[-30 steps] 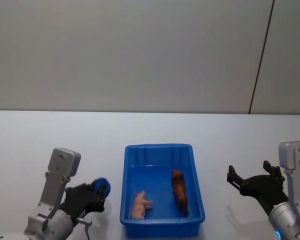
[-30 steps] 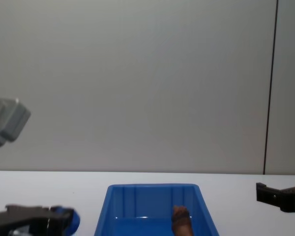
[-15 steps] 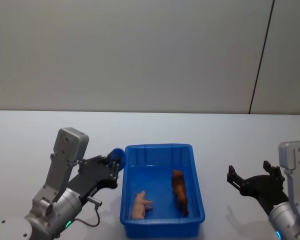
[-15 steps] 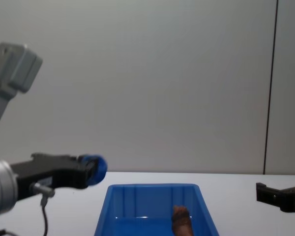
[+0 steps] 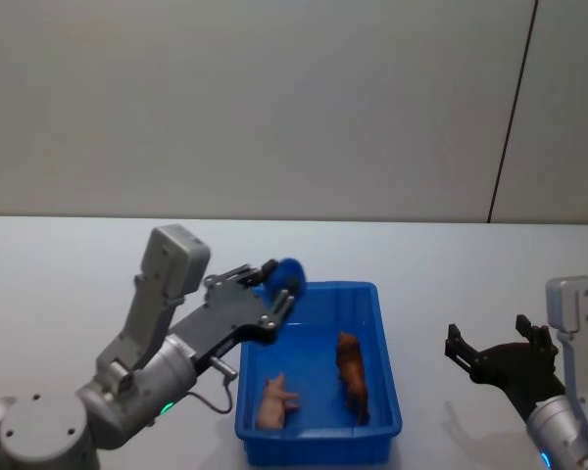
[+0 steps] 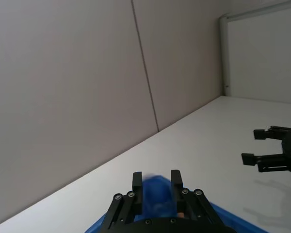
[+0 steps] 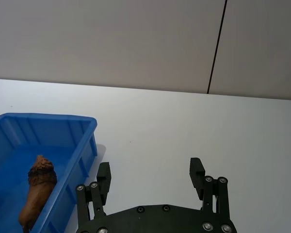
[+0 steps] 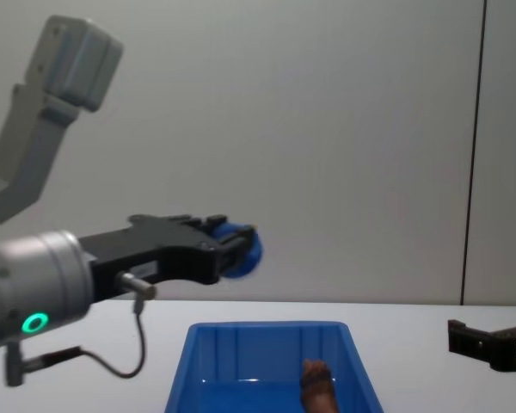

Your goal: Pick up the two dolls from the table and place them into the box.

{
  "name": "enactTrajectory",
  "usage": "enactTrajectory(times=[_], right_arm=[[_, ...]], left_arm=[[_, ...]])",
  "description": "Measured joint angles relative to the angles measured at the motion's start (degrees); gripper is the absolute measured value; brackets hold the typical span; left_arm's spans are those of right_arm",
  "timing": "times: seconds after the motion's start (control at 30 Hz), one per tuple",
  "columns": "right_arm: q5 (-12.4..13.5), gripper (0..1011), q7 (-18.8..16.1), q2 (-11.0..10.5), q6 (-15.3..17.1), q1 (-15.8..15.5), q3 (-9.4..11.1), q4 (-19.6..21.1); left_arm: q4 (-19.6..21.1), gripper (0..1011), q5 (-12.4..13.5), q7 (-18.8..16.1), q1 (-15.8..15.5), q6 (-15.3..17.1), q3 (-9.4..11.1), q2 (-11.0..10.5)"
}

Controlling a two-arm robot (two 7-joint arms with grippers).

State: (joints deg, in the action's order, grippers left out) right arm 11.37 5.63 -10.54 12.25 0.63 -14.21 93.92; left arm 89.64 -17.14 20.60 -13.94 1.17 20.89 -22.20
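Left gripper [image 5: 280,284]: risen from table at box's 9 o'clock to above box's 11 o'clock corner, fingers clamped on small blue object [image 8: 238,249].
Right gripper [image 5: 498,357]: parked at 3 o'clock, fingers spread, empty.
Brown doll [image 5: 351,375], pink doll [image 5: 272,401]: both inside box [image 5: 314,292]; task still in progress.

box [image 5: 318,431]: glossy blue plastic | brown doll [image 5: 351,375]: shaggy | pink doll [image 5: 273,400]: smooth | table [image 5: 78,264]: matt white

No readable text or labels anywhere
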Motion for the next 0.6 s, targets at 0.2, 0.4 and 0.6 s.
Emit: enactTrajectory(times=[0.2, 0.4, 0.6], right_arm=[[0.0, 1001, 0.0, 0.0, 0.0, 0.0, 0.0, 0.0], [0.0, 1001, 0.0, 0.0, 0.0, 0.0, 0.0, 0.0], [0.0, 1001, 0.0, 0.0, 0.0, 0.0, 0.0, 0.0]], left_arm=[[-3.4, 506, 1.1, 4.5, -3.0, -1.5, 0.7, 2.2], [-5.4, 689, 1.7, 7.1, -4.8, -2.4, 1.1, 3.5], [-6.6, 863, 2.1, 8.6, -5.8, -2.9, 1.4, 4.3]])
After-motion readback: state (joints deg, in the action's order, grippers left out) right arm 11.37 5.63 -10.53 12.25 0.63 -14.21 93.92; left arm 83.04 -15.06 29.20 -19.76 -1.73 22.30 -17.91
